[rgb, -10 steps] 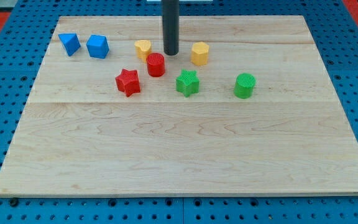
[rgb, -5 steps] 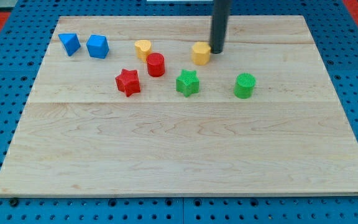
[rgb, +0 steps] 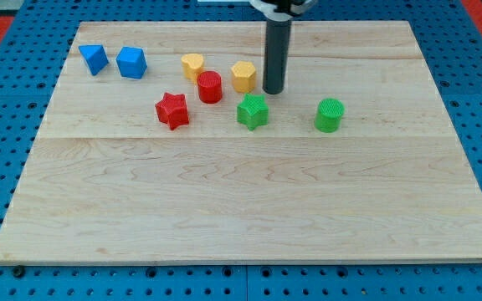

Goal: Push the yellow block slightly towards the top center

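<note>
A yellow hexagonal block (rgb: 243, 76) sits on the wooden board (rgb: 249, 209) in its upper middle. My tip (rgb: 273, 90) stands just to the view's right of it, close by or touching, and just above the green star (rgb: 253, 110). A second yellow block, heart-shaped (rgb: 192, 65), lies further to the view's left, above the red cylinder (rgb: 210, 87).
A red star (rgb: 172, 109) lies left of the green star. A green cylinder (rgb: 330, 114) stands to the view's right. A blue triangular block (rgb: 94, 58) and a blue block (rgb: 130, 63) sit at the upper left.
My tip swung from between the yellow blocks round to the right of the yellow hexagonal block, then moved left and towards the camera. The hexagonal block slid to the view's left, towards the red cylinder.
</note>
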Robot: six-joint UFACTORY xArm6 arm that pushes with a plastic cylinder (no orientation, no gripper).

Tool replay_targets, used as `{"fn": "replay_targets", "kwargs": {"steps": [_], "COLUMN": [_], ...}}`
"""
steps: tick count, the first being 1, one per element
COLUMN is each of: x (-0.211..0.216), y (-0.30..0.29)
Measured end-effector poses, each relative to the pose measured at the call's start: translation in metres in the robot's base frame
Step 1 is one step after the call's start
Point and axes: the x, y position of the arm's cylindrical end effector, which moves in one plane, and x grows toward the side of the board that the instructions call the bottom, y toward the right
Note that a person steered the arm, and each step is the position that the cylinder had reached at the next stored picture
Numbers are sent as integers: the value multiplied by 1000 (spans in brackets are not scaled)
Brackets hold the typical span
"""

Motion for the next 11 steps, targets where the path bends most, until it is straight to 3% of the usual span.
{"fn": "replay_targets", "kwargs": {"steps": [2,3,4,5,6,7,10,11], "x": [-25,-50,-100,-137,-110,-83,-9,-21], "y": [-38,-25,-17,-55,-133,-162,-175,-131]}}
